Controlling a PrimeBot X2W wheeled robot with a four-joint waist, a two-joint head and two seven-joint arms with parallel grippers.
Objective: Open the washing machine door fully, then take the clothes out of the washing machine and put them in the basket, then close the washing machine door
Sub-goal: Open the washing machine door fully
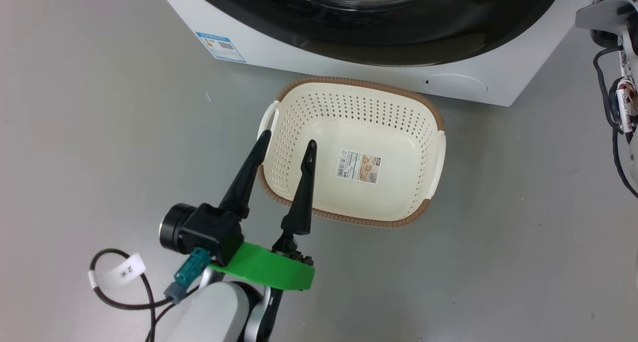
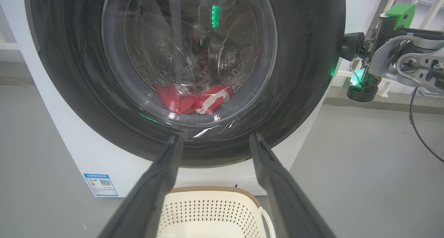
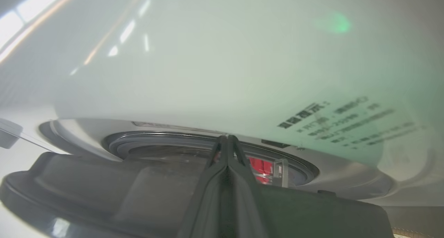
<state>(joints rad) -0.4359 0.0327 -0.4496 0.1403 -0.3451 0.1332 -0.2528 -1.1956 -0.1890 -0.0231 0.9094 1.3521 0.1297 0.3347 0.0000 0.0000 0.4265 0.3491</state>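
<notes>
The clothes (image 2: 184, 101) are seen dimly through the glare on the washing machine door (image 2: 305, 75), low in the drum, while the left hand (image 1: 288, 138) is held spread at the basket (image 1: 359, 83) rim and the right hand (image 3: 225, 138) is pressed together at the door's edge, where any contact is hidden.

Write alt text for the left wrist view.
Red clothes lie behind the glass of the black-ringed washing machine door. The left claw, open, points at it above the cream basket; the right arm is by the door's edge at the view's right.
</notes>
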